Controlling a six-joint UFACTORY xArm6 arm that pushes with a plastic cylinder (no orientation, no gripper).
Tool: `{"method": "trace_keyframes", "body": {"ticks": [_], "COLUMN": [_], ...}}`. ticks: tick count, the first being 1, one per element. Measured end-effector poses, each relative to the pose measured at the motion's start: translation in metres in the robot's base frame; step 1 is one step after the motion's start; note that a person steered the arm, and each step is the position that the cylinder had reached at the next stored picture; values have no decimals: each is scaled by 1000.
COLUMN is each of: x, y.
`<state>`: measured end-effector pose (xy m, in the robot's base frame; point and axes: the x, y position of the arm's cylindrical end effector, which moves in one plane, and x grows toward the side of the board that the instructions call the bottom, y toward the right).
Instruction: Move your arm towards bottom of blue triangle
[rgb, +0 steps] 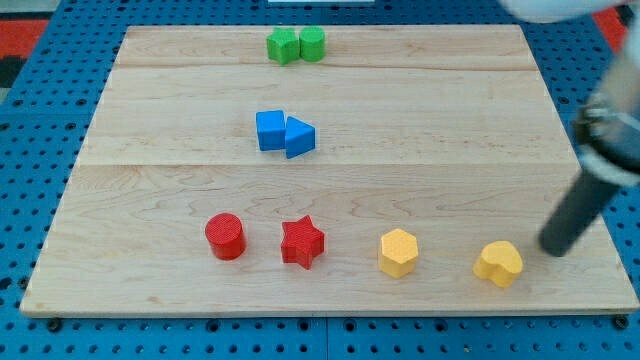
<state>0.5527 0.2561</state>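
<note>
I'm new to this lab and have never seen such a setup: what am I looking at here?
This is one camera view onto a wooden board. The dark rod at the view's right is a robot arm's pusher; it has no claw and holds nothing. My tip rests right of the yellow heart, far from the blue triangle. That triangle touches a blue cube. Also there: two green blocks at the top, a red cylinder, a red star and a yellow hexagon.

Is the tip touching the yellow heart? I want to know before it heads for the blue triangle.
Apart. The camera view shows bare board between my tip and the yellow heart, which lies toward the view's left of it.
</note>
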Motion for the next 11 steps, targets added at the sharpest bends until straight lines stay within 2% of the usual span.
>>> {"method": "trace_keyframes", "body": {"ticks": [2, 3, 4, 6, 8, 11], "x": [-22, -55, -85, -89, -90, -90], "y": [22, -23, -126, -195, -207, -255]}}
